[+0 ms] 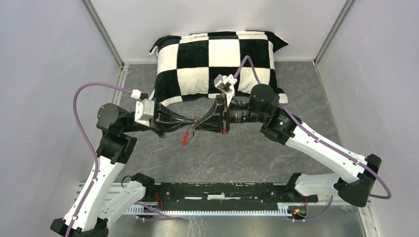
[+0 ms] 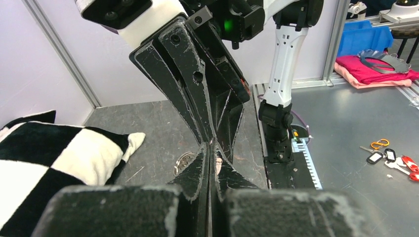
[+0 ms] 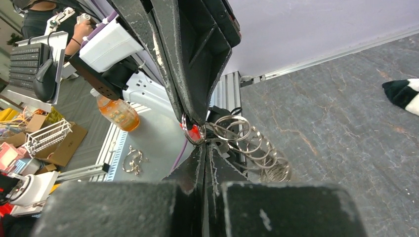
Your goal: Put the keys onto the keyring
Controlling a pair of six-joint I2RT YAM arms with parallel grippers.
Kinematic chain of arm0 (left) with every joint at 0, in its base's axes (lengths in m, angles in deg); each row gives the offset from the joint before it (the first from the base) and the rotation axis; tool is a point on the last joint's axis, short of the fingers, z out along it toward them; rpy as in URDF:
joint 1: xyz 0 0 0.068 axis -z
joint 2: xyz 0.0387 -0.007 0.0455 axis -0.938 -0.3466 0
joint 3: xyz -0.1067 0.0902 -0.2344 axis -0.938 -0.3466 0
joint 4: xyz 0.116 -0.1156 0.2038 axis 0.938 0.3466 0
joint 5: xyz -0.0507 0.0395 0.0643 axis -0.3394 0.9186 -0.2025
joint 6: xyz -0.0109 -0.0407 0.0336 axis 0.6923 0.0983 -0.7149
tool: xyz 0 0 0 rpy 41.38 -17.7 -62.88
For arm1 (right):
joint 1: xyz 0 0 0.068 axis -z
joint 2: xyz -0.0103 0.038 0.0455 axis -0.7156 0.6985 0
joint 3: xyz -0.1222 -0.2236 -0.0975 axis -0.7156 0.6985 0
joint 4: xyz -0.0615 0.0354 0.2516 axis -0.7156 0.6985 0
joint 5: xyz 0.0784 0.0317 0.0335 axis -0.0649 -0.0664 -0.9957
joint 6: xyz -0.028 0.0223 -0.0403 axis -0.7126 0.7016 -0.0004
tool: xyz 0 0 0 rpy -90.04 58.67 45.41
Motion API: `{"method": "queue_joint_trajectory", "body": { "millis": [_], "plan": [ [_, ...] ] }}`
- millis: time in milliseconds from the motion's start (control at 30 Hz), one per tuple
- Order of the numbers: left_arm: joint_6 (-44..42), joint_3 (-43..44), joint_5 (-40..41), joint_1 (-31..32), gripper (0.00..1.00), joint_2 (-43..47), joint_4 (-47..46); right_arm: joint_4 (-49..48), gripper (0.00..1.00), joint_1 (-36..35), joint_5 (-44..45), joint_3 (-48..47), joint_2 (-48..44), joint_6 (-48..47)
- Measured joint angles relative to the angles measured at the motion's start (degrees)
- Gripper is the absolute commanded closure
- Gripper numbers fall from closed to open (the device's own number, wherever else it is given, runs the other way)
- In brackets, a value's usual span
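Observation:
My left gripper (image 1: pixel 190 123) and right gripper (image 1: pixel 201 124) meet tip to tip above the middle of the grey table. Both are shut. The keyring (image 3: pixel 247 143) is a string of silvery wire coils with a red sleeve (image 3: pixel 196 132). It hangs at the joined tips and trails to the right in the right wrist view. The left fingers (image 3: pixel 190 98) reach in level from the left at its coils, and my right gripper (image 3: pixel 205 144) reaches in level from the right. In the top view the red sleeve (image 1: pixel 185 137) dangles under the tips. One coil (image 2: pixel 183 160) shows beside my left gripper (image 2: pixel 211 145). Tagged keys show at the right of the left wrist view.
A black-and-white checkered pillow (image 1: pixel 217 59) lies at the back of the table, just behind the grippers. A black rail (image 1: pixel 222 190) runs along the near edge between the arm bases. White walls close off both sides. Tagged keys (image 2: pixel 390 158) lie on a bench beyond the table.

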Motion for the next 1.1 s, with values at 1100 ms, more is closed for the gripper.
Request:
{"method": "queue_joint_trajectory", "body": {
  "millis": [1100],
  "plan": [
    [4.37,-1.11,1.86,0.02,0.98,-0.35,-5.64,-4.61,0.62,2.54,0.44,-0.31,-5.99,-12.22]
  ]
}}
